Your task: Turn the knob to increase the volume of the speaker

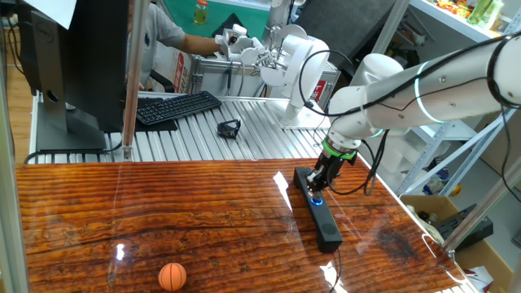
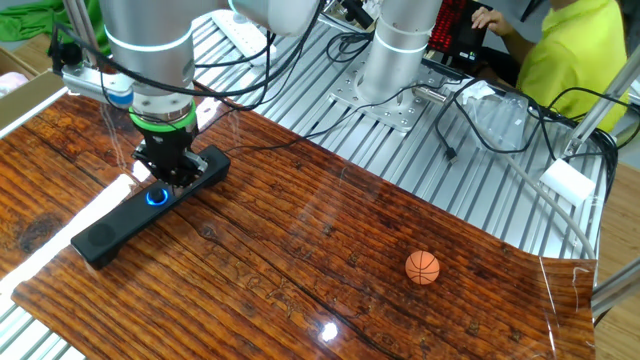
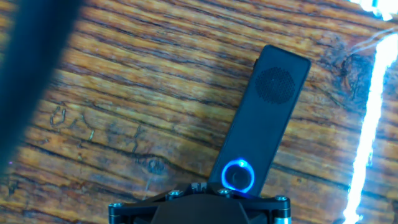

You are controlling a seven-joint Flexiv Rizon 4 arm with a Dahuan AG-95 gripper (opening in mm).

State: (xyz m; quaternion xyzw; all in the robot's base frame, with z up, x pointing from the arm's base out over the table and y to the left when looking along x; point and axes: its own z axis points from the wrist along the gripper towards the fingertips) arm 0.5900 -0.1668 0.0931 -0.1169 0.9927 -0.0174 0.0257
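The speaker [image 1: 324, 218] is a long black bar lying flat on the wooden table, and it also shows in the other fixed view [image 2: 112, 225] and the hand view [image 3: 264, 118]. Its knob [image 1: 316, 198] is a small round control ringed in blue light [image 2: 157, 196], seen whole and uncovered in the hand view [image 3: 238, 176]. My gripper [image 1: 320, 184] hangs shut right over the bar [image 2: 168, 178], its tips just beside the knob and holding nothing. The hand view shows only the gripper's dark body [image 3: 198, 190] along the bottom edge.
An orange ball [image 1: 172, 276] lies on the wood near the front [image 2: 422, 267]. On the slatted metal surface behind are a black keyboard [image 1: 175, 107], a small black clip [image 1: 229, 128], a monitor [image 1: 73, 57] and a second robot's base [image 2: 390, 60].
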